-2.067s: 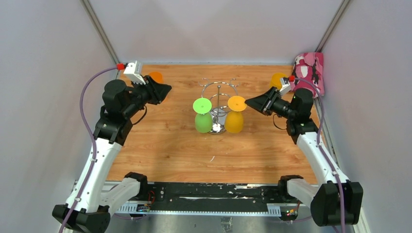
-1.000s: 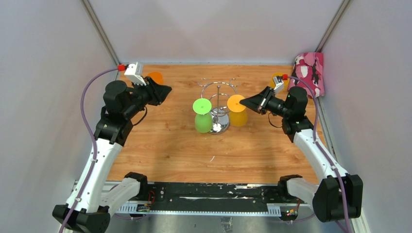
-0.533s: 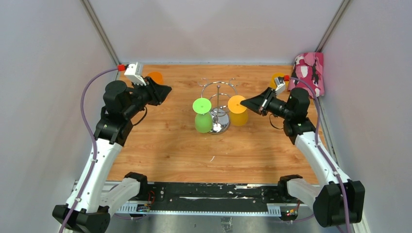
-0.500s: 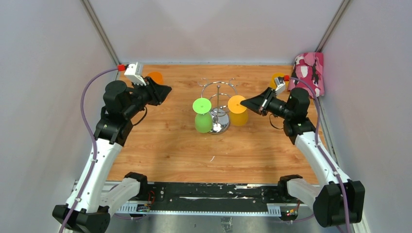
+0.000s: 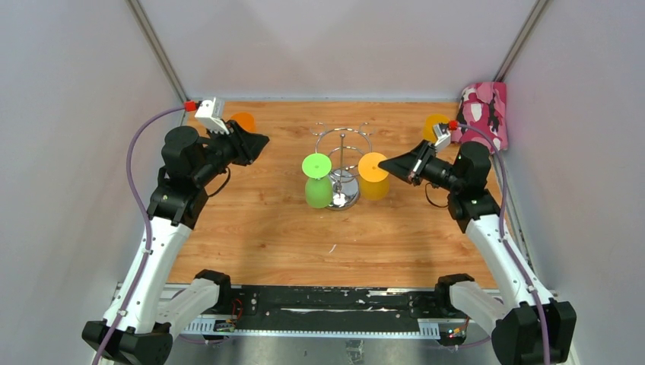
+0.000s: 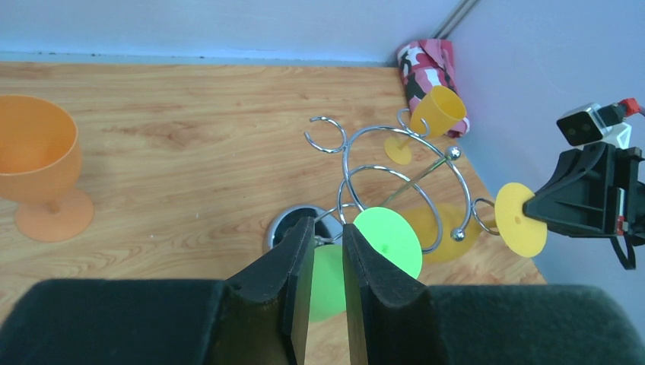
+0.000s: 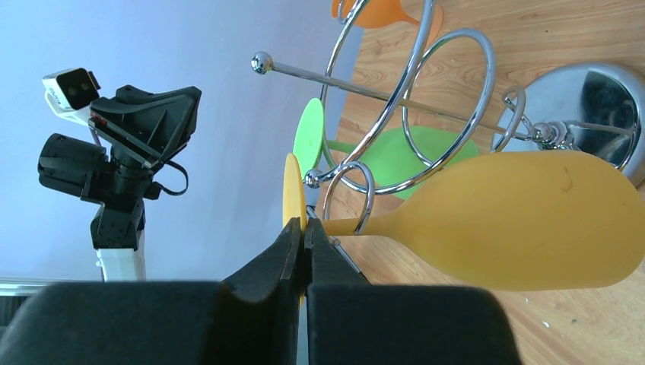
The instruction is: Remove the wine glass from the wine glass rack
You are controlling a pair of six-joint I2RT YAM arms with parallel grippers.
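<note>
Beside a shiny chrome wire rack (image 5: 341,200) hang, upside down, a green plastic wine glass (image 5: 317,186) and a yellow-orange plastic wine glass (image 5: 373,181), whose round foot the right gripper (image 5: 382,163) touches.

Lab test booth: plain grey walls (image 5: 335,46), wooden tabletop (image 5: 289,228).

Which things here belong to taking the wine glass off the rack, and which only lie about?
Job: wine glass rack; yellow wine glass hanging on it; right tool, shut on its foot; green wine glass, also hanging.
Lying about: standing orange glass, far left; standing yellow glass, far right; pink cloth.
</note>
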